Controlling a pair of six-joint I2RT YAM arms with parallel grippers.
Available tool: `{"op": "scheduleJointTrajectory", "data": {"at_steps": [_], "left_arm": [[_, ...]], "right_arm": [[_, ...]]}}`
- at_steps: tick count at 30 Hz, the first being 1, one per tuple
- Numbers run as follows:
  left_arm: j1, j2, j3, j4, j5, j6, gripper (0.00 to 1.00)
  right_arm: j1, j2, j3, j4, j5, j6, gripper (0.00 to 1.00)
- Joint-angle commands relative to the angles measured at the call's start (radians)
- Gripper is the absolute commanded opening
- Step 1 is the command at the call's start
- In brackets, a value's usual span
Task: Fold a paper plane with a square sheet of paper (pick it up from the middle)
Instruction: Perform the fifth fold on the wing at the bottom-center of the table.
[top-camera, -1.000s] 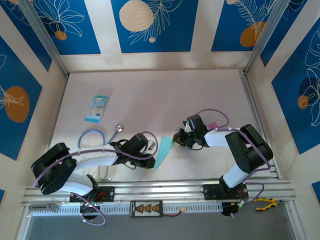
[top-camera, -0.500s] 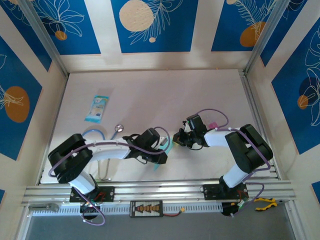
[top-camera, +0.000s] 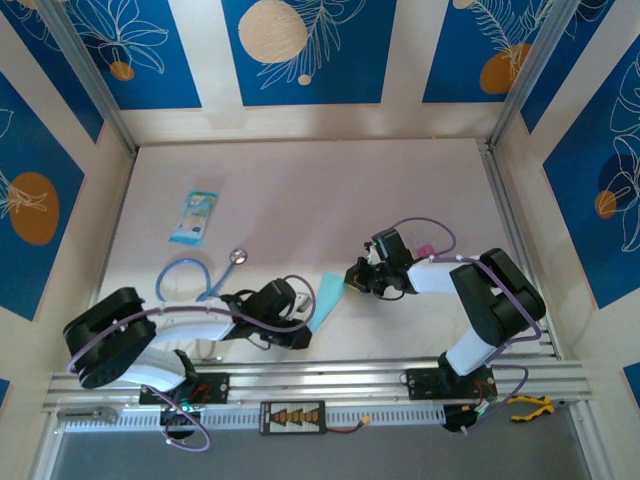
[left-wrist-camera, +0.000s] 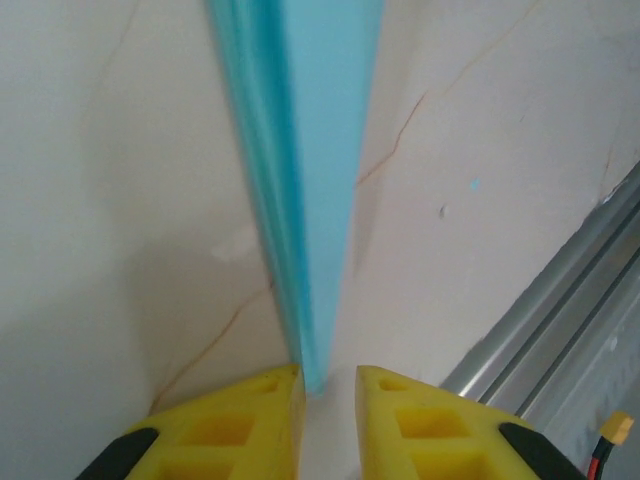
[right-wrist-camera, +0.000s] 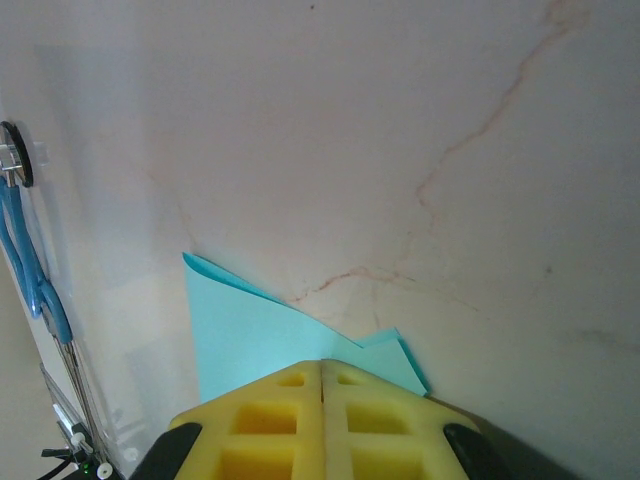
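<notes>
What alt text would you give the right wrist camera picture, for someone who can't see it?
The right pincer, its yellow fingers shut, pinches the near edge of a folded light-blue paper that fans out over a pale veined table. A blue-tubed stethoscope runs along the left edge.

The left arm, stretched toward 2 o'clock half a second ago, has drawn back toward 8 o'clock. The left gripper now sits at the 6 o'clock tip of the paper, which is uncovered again.
</notes>
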Motion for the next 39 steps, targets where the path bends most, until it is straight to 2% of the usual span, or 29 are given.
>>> {"op": "scheduleJointTrajectory", "data": {"at_steps": [1,6,10,13,17,24,39], "left_arm": [[-0.013,-0.083,-0.039,-0.110,-0.028,-0.022,0.21],[-0.004,-0.205,0.012,-0.197,-0.154,0.013,0.20],[0.067,-0.213,0.071,-0.233,-0.207,0.037,0.22],[0.152,-0.172,0.104,-0.188,-0.162,0.044,0.24],[0.212,-0.047,0.162,-0.116,-0.064,0.052,0.28],[0.219,0.151,0.232,-0.013,0.063,0.044,0.29],[0.214,0.240,0.233,0.002,0.133,0.053,0.30]], "right_arm": [[0.003,0.045,-0.024,-0.136,0.101,-0.016,0.00],[0.019,0.010,0.009,-0.102,0.034,-0.060,0.02],[0.049,-0.094,0.049,-0.160,0.060,-0.096,0.07],[0.057,-0.195,0.039,-0.207,0.114,-0.087,0.14],[0.062,-0.293,-0.034,-0.203,0.130,-0.024,0.20],[0.087,-0.366,-0.146,-0.166,0.100,0.062,0.23],[0.145,-0.306,-0.133,-0.141,0.098,0.097,0.24]]}}
